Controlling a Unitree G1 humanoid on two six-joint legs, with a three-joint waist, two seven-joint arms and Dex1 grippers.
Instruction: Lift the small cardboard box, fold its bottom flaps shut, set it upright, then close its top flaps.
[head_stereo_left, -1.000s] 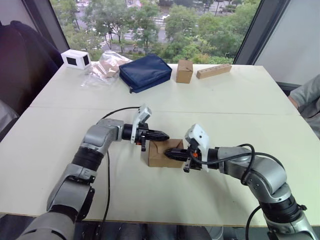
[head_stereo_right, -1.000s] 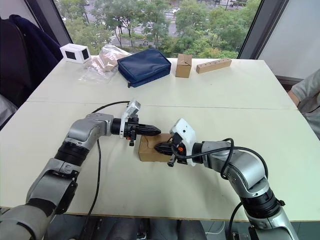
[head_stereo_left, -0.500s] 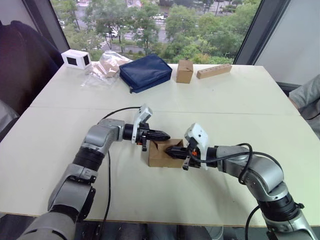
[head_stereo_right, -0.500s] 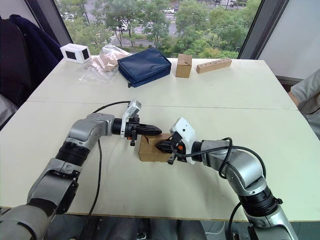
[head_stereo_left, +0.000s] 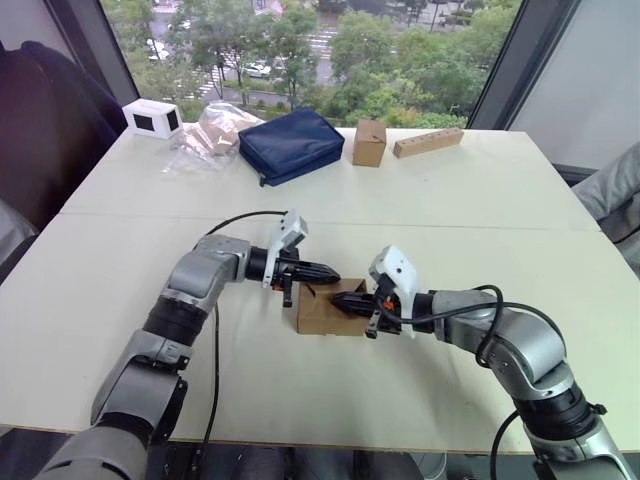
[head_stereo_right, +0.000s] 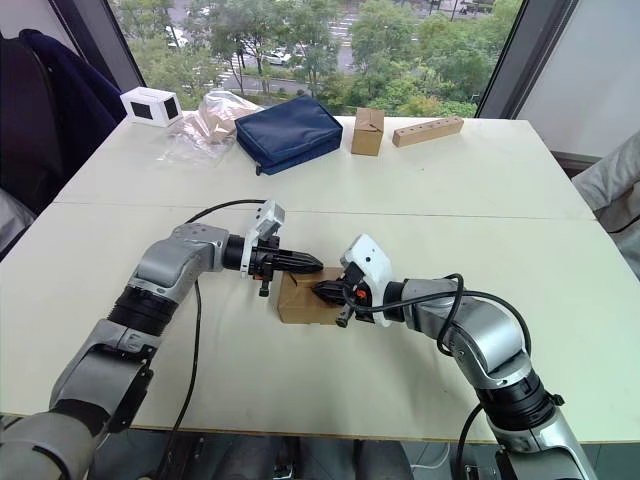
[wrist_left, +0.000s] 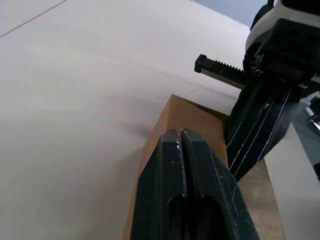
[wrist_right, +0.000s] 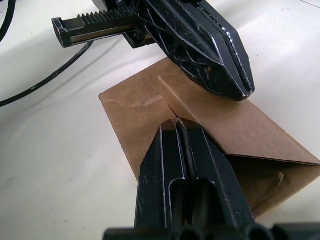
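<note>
My left pincer (head_stereo_left: 328, 270) comes in from the left, fingers pressed together w/ nothing between them, tip over the back-left top edge of the small cardboard box (head_stereo_left: 322, 311). In the left wrist view the tip sits right on the box's top face.

Box sits on the counter (head_stereo_left: 300, 390), near the middle, between my two arms. It's squat, with its long axis running left to right. Base down, opening up. One top flap lies folded flat w/ a notch seam showing in the right wrist view; the corner toward my right arm is still partly open, a flap sunk inside.

My right pincer (head_stereo_left: 340, 299) comes from the right, also closed on nothing, tip resting on the top at the flap seam, almost meeting the left tip.

Vs. 1 s ago: both pincers have barely moved; box is in the same spot.

Far side of counter, left to right: white device (head_stereo_left: 152, 117), plastic bag (head_stereo_left: 208, 133), navy pouch (head_stereo_left: 291, 144), smaller taller box (head_stereo_left: 369, 142), wooden block (head_stereo_left: 427, 143).
</note>
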